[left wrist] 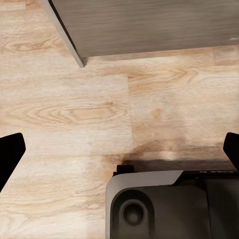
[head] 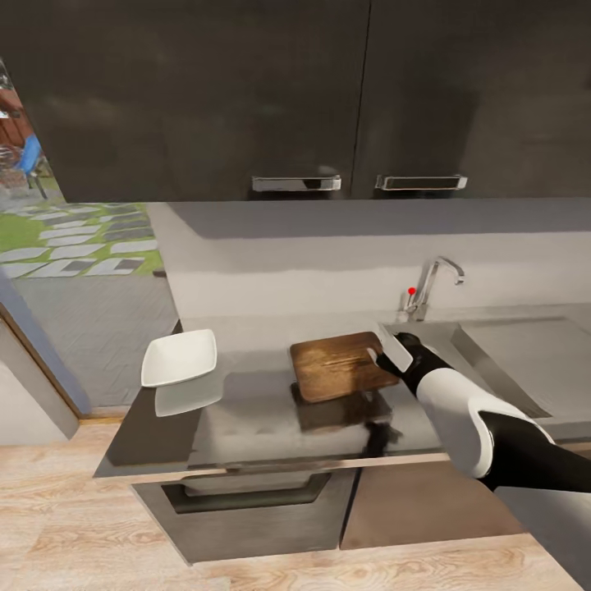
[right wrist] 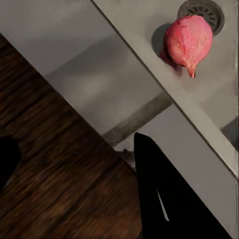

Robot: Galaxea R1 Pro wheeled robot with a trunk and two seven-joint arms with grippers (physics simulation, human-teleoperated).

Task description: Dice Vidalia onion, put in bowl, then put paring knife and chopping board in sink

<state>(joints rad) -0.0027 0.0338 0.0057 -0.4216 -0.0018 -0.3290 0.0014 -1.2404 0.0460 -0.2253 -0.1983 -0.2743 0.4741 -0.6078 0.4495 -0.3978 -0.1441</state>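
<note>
Right arm, white forearm shell with black wrist, reaches forward and inward; its black two-finger right gripper (head: 386,351) hangs low. Opening cannot be judged. Left gripper (left wrist: 119,149) points straight down, black fingertips (left wrist: 10,152) spread wide apart, nothing between them.

bowl (head: 179,358) on countertop, chopping board (head: 341,365) just above it

Kitchen: sink (head: 525,361), tap (head: 431,287), countertop (head: 263,410), wall cabinets (head: 328,98).

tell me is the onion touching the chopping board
Apart. In the right wrist view the onion lies in the sink by the drain, with the sink's rim and a strip of grey countertop between it and the chopping board.
</note>
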